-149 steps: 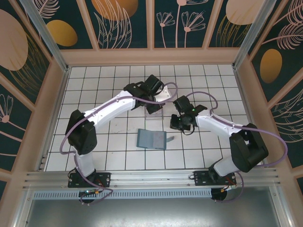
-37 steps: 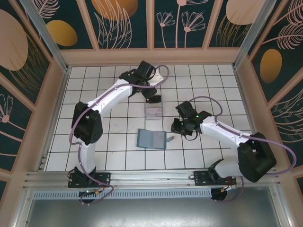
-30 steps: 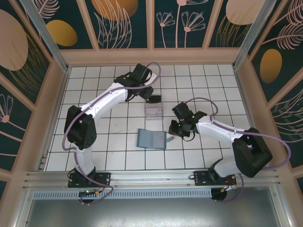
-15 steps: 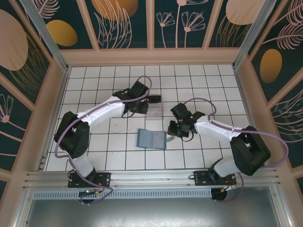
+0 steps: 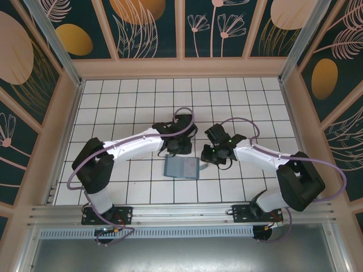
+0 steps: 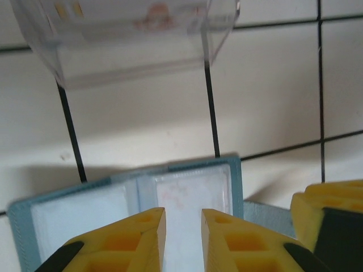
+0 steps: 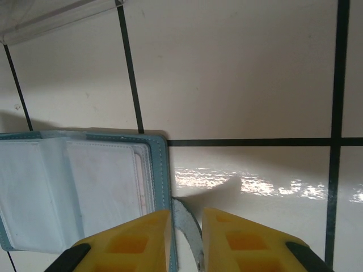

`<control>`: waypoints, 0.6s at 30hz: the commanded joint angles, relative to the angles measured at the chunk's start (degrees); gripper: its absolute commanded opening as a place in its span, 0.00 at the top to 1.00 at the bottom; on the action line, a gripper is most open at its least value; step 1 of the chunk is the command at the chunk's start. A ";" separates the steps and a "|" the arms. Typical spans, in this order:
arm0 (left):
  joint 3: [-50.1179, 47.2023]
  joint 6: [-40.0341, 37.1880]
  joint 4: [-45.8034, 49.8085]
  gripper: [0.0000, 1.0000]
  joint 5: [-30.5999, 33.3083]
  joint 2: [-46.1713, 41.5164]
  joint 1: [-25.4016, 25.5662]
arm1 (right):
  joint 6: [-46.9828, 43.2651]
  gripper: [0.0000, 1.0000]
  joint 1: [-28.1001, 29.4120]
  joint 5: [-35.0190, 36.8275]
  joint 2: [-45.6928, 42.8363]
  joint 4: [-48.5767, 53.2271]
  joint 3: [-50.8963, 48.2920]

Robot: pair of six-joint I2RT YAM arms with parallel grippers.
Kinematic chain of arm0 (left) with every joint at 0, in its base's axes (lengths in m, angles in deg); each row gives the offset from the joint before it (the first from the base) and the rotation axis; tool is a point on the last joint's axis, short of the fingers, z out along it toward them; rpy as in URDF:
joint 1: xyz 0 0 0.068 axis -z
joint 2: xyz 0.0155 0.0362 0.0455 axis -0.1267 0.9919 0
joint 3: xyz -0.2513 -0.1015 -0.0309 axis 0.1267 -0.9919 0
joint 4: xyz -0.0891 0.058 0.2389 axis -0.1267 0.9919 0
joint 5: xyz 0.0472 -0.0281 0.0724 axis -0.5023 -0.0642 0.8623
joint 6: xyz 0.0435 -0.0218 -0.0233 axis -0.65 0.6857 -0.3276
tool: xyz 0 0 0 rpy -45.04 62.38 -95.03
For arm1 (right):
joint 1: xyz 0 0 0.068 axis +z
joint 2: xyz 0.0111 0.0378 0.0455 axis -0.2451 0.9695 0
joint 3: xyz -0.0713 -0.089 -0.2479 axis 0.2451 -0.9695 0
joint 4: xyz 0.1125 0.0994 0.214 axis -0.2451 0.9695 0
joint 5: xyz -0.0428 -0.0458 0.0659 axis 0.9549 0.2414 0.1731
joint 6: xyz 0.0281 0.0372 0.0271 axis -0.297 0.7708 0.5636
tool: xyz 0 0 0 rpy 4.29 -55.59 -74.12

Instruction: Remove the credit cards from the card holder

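Gleaming tiles (image 5: pixel 113 107), card holder (image 5: pixel 182 168), floral walls (image 5: pixel 147 28)

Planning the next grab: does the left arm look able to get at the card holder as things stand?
Probably yes: the left end effector hangs close over the open card holder, jaws slightly apart, with nothing between it and the holder. The see-through box lies beyond, out of the way.

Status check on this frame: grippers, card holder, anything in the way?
Left gripper narrowly open over open card holder. Right gripper straddles its strap, grip unclear. Clear box just beyond, not blocking.
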 commanded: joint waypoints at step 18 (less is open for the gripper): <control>6.23 8.64 9.47 0.69 -0.66 11.26 8.27 | -2.94 0.76 -11.54 -3.22 -10.70 -4.56 -6.01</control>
